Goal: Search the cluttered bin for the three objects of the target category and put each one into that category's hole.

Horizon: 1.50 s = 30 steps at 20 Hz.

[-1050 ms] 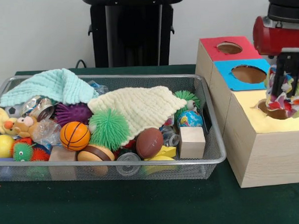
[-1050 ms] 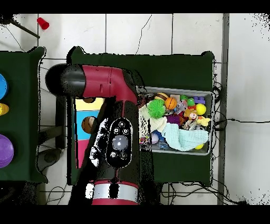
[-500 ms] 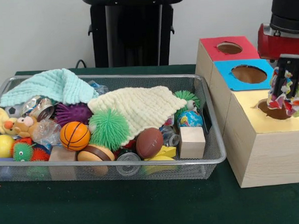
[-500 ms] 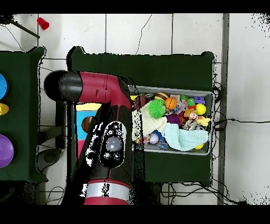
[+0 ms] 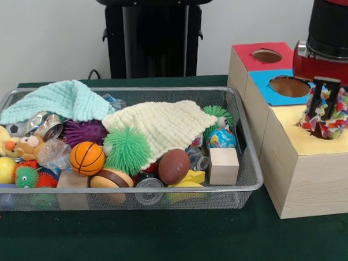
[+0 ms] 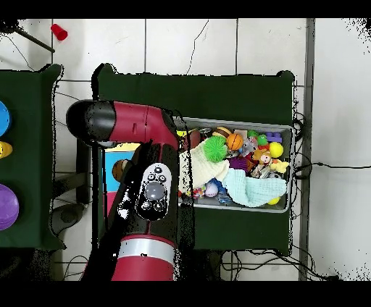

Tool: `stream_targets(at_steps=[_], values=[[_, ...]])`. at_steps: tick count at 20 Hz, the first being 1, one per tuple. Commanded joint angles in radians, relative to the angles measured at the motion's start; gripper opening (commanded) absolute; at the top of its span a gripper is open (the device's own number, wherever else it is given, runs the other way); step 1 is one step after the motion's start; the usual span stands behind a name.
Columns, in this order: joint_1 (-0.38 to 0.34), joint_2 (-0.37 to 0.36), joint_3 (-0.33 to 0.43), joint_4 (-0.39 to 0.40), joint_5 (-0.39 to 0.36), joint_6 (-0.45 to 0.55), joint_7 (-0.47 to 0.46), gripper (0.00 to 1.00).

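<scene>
Colorful cloth (image 5: pixel 330 119) under gripper (image 5: pixel 322 102) at yellow hole (image 5: pixel 312 130).

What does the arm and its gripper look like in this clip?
The arm has glossy dark red shells joined by black cylindrical sections. A black oval panel with grey round buttons sits on its upper side. The gripper is small and black, with thin dark fingers below a red wrist housing.

We see arm (image 6: pixel 141 156) with glossy dark-red shells and black joints. Overhead: rounded black cap at one end of red link, black oval panel with grey round button and small white marks, silver-grey band above wide red segment. Front: black cylindrical section over red collar, then tool (image 5: pixel 325 102) with thin black fingers (image 5: pixel 313 103).
</scene>
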Motion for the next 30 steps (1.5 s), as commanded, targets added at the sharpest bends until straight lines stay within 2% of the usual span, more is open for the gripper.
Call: stream_targets(at_steps=[1,5,7,12,19,22,26,30], values=[[-0.015,0.078,0.031,0.104,0.037,0.094,0.273,0.0],[-0.011,0.108,0.03,0.087,0.031,0.02,0.273,0.0],[0.004,0.107,0.019,0.101,0.022,-0.05,0.279,0.0],[-0.01,0.115,0.071,0.155,0.05,-0.225,0.259,0.0],[-0.044,0.117,0.145,0.217,0.075,-0.398,0.208,0.0],[-0.044,0.137,0.135,0.197,0.079,-0.391,0.208,0.0],[-0.006,0.143,0.054,0.146,0.07,-0.283,0.238,0.0],[-0.008,0.164,0.042,0.125,0.062,-0.276,0.232,0.0]])
